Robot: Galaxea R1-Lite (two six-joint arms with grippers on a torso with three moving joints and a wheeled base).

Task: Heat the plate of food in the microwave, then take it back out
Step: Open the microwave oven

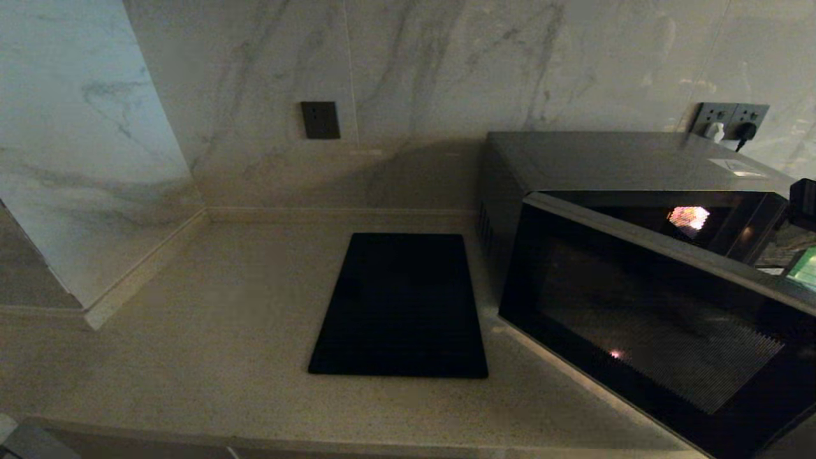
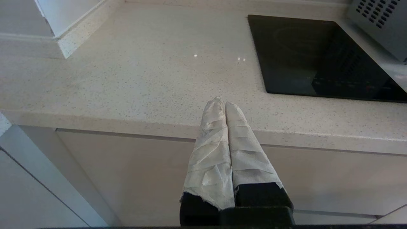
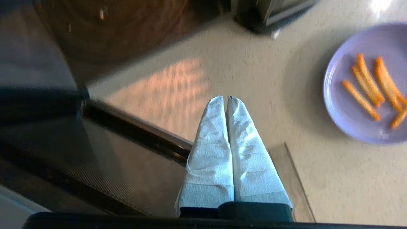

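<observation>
Right gripper (image 3: 226,99) pinched shut and empty, hanging above the counter (image 3: 254,63) at the edge of the swung-open microwave door (image 3: 95,149); plate of food (image 3: 365,86) sits on the counter off to the side, well apart from the fingers. Left gripper (image 2: 222,103) closed, parked at the counter front. Looks like door-open step done, plate not loaded; next move needs jaws opened and a reach to the plate rim
</observation>
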